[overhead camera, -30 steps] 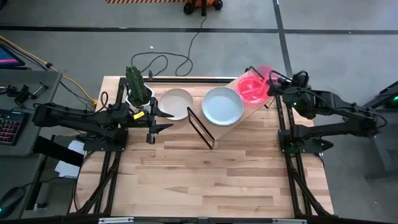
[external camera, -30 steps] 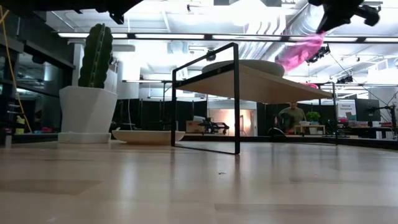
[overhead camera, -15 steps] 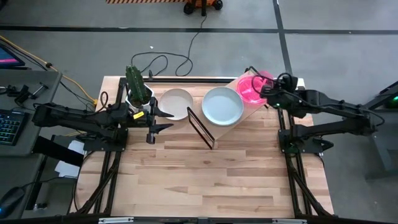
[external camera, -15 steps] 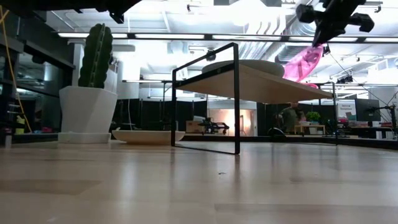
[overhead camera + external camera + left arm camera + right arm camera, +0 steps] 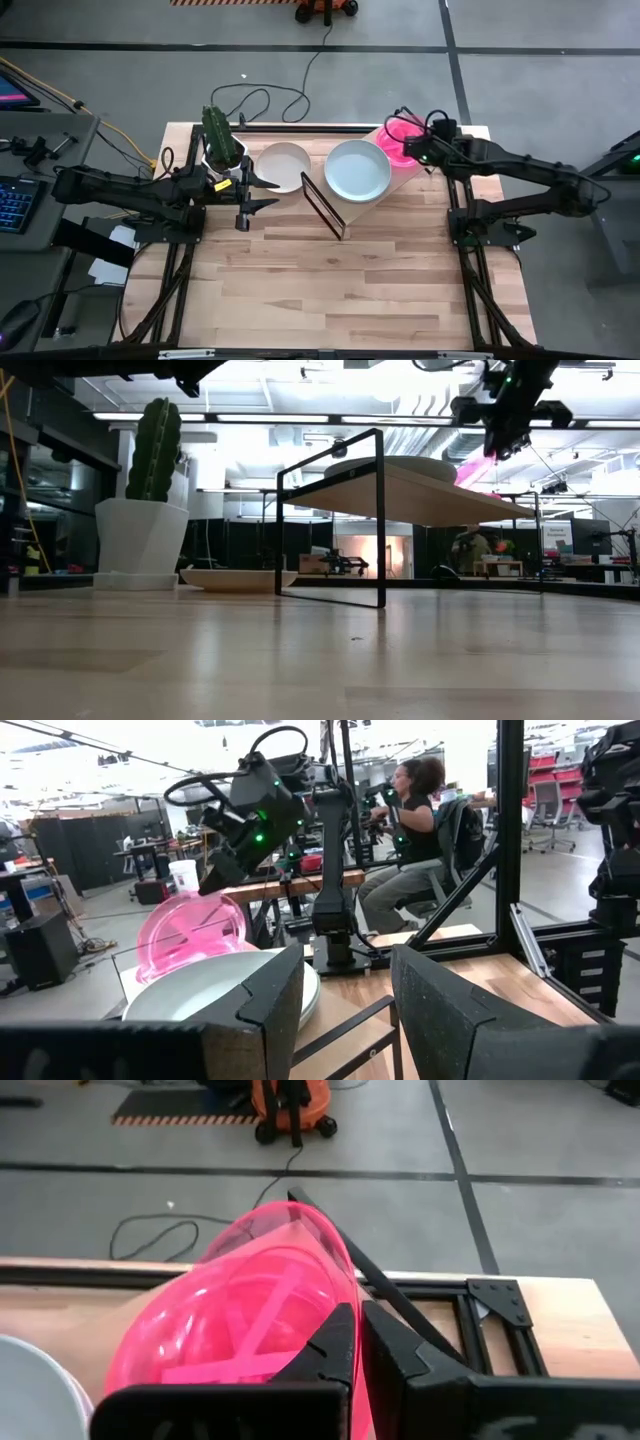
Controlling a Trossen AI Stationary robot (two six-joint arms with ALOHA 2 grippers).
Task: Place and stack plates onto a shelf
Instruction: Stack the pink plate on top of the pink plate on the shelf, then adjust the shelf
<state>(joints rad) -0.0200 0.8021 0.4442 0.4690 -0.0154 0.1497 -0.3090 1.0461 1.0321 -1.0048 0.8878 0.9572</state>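
Observation:
A translucent pink plate point(image 5: 240, 1310) hangs tilted over the right end of the plywood shelf point(image 5: 408, 172), with my right gripper point(image 5: 362, 1330) shut on it. A darker pink plate point(image 5: 393, 152) seems to lie on the shelf under it. A pale grey-green plate point(image 5: 357, 170) rests flat on the shelf's middle. A cream plate point(image 5: 282, 166) sits on the table beside the shelf's left leg. My left gripper point(image 5: 345, 990) waits open at the table's left, level, pointing at the shelf, with nothing between its fingers. My right gripper pinches the pink plate's rim point(image 5: 352, 1302) between its two fingers, on the plate's upper, right-hand side. The fingers slant down from the table's right. The plate point(image 5: 475, 468) hangs steeply tilted below them; whether its lower edge touches the shelf I cannot tell.
A cactus in a white pot point(image 5: 220, 140) stands at the far left, behind my left gripper. The shelf's black frame point(image 5: 378, 520) rises in front of the plates. The near half of the wooden table point(image 5: 330, 290) holds nothing. A person sits beyond the table.
My right gripper has come down and toward the table's left with the pink plate, closing on the shelf's right end. It has rolled, and the plate has stayed steeply tilted and sunk lower over the shelf. My left gripper has kept still.

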